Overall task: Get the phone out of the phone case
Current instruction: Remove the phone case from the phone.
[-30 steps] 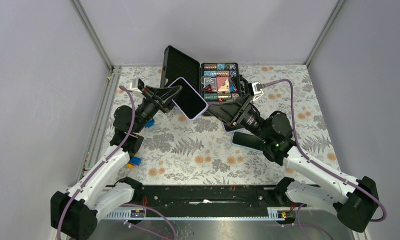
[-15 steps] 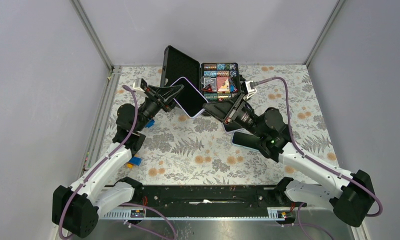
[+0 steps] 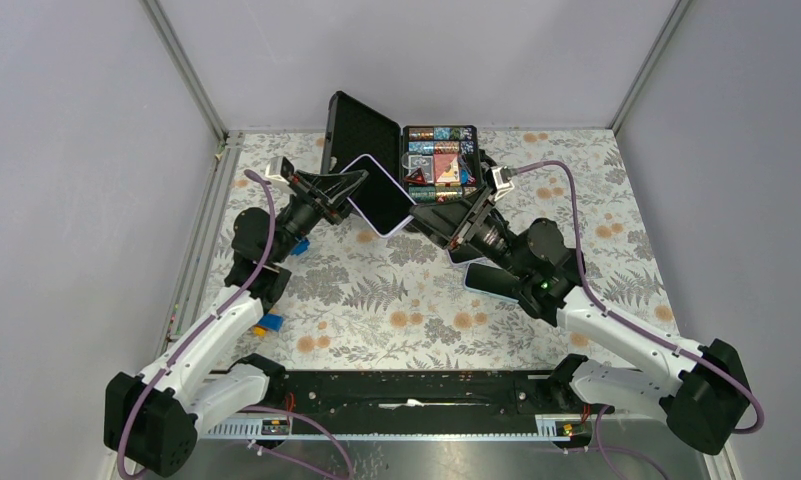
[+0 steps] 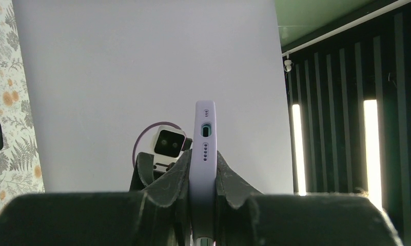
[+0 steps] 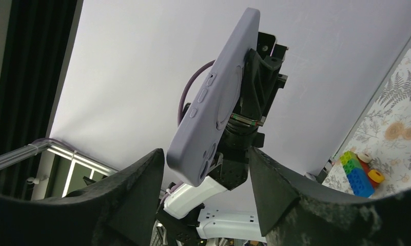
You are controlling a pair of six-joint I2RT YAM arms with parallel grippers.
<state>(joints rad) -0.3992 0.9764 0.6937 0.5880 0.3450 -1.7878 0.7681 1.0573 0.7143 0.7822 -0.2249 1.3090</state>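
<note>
On my feed the left arm (image 3: 216,330) stretches up from the near-left corner of the table with its wrist raised well off the surface. The left gripper (image 4: 202,164) is clamped tight on the phone (image 4: 205,138), one finger on each face, holding it edge-on in the air. The right arm (image 3: 616,330) leans in from the near-right corner, elbow bent, wrist aimed back at the left one. The right gripper (image 5: 208,159) has its jaws spread either side of the phone's free end. Can't tell if either finger actually touches it.
</note>
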